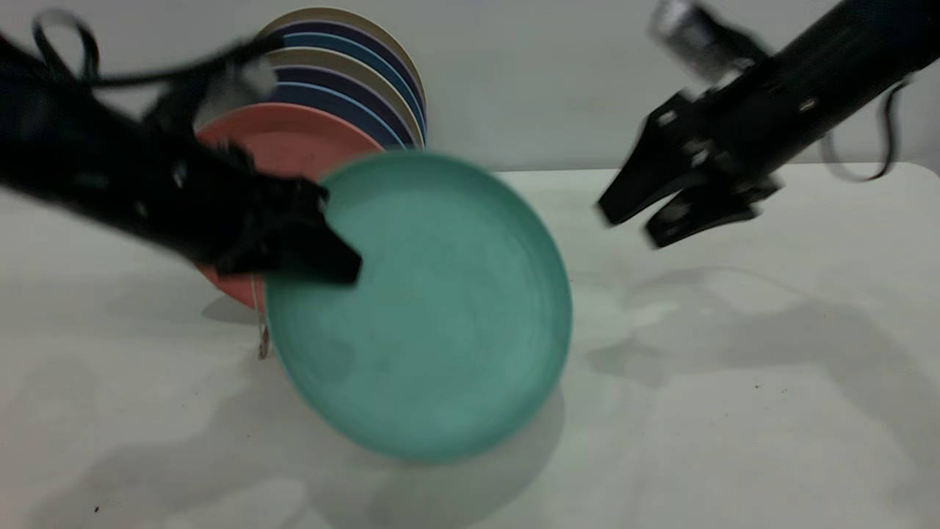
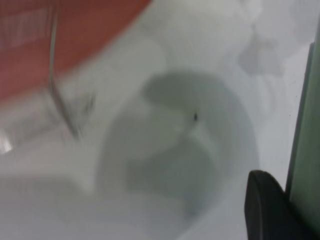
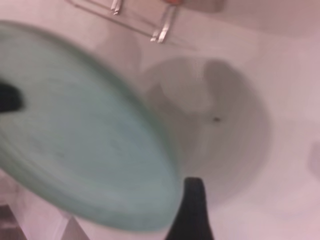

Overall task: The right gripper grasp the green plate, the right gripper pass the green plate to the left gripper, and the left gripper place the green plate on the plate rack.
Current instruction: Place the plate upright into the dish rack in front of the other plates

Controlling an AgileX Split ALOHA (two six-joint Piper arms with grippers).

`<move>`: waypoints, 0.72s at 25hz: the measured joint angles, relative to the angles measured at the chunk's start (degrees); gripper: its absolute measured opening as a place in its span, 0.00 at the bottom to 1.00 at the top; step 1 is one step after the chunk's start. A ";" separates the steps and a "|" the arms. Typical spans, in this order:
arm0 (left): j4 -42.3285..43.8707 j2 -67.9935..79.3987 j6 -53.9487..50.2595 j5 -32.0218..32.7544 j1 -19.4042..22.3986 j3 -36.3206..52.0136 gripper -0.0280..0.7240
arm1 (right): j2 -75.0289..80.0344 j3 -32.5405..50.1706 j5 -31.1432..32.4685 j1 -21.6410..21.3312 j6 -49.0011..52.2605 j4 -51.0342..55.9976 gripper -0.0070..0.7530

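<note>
Two steps look done: left end effector [image 1: 323, 253] clamps the green plate [image 1: 426, 308], right end effector [image 1: 646, 220] hangs apart, empty; racking [image 1: 261, 330] remains.

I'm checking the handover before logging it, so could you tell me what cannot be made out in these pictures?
- Plate rack: exterior view, mostly hidden behind the green plate and salmon-pink plate.
- Left gripper: its far jaw is hidden behind the green plate's rim.
- Right gripper: motion-blurred.
- Stacked plates: lower halves hidden behind the salmon-pink plate.
</note>
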 joint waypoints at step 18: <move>78.04 -5.22 -9.96 14.64 0.00 -27.03 0.18 | -1.68 0.00 3.57 -6.65 2.63 -7.44 0.74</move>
